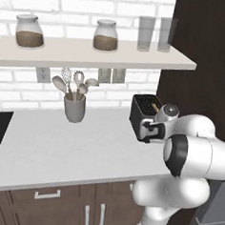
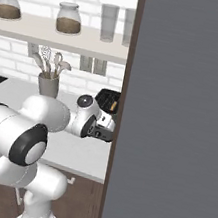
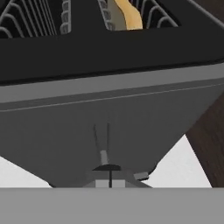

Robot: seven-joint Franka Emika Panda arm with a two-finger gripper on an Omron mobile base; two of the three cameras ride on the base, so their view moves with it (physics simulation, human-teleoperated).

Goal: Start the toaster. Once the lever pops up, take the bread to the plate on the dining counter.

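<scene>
Toaster (image 1: pixel 144 109) front, closed fingers (image 3: pixel 104 157) against

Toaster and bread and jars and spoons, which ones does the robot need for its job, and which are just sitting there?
Needed for the job:
- toaster
- bread, down in one slot
- lever, on the toaster's front
- gripper, shut, close to the lever

Just sitting there:
- utensil cup with spoons
- two jars on the shelf
- two glasses on the shelf
</scene>
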